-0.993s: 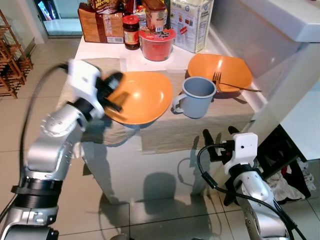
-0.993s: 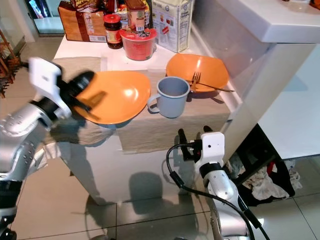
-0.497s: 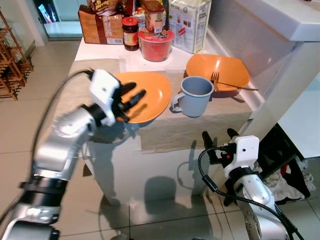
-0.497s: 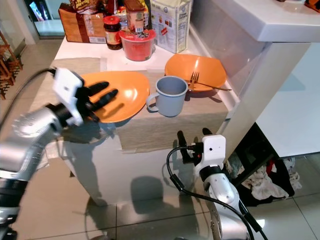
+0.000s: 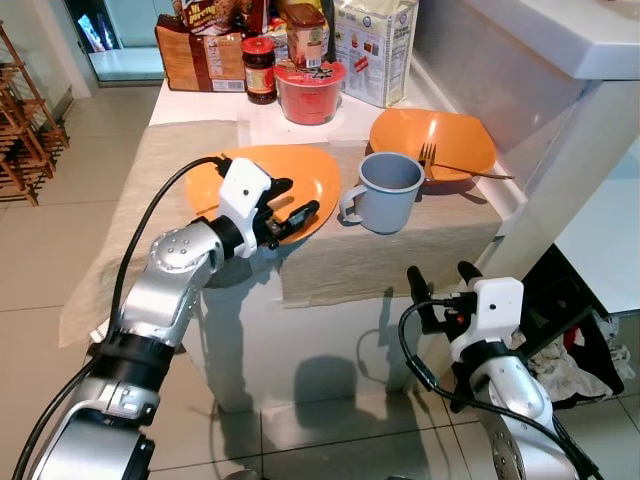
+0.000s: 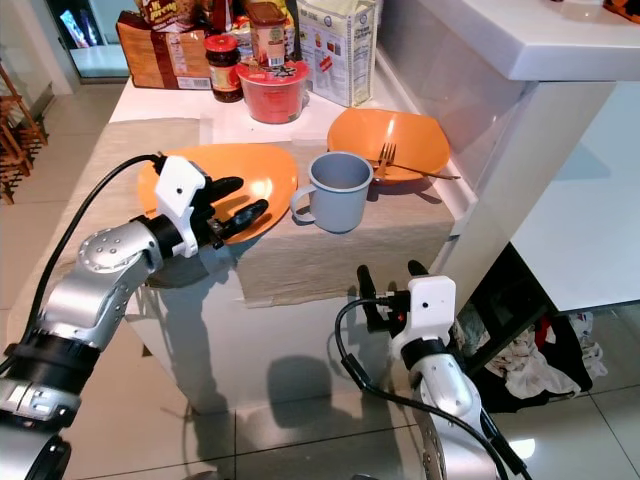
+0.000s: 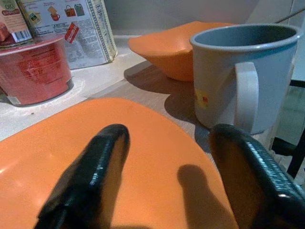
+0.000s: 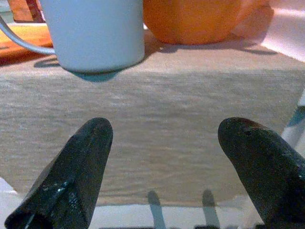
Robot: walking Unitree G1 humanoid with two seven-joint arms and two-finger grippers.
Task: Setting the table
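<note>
Left gripper (image 5: 285, 208) is sitting at the near edge of the orange plate (image 5: 300, 175), jaws spread wide with nothing between them. In the left wrist view both black fingers (image 7: 90, 176) hang just above the plate's near rim, so my read is the plate is resting on the surface and the jaws are open over it. The plate lies flat on the beige table runner (image 5: 390, 255), at the near left of the setting.

Right gripper (image 5: 445, 290) hangs low in front of the surface, below its near edge, jaws also wide open and empty. Its wrist view looks along the runner's overhang toward the mug, so it seems parked and waiting.

Moving outward: the grey-blue mug (image 5: 388, 191) stands upright just right of the plate, handle pointing left toward it, close but I can't tell if they touch. Far right of the mug there's a second orange plate (image 5: 455, 135) with a fork (image 5: 455, 165) resting on it, prongs to the left.

The far end of the surface (image 5: 265, 115) is the pantry stuff: red tub (image 5: 310, 88), a jar (image 5: 261, 63), a white carton (image 5: 380, 45), a brown packet (image 5: 198, 55). Probably shoved there so the near half stays free for place settings.
</note>
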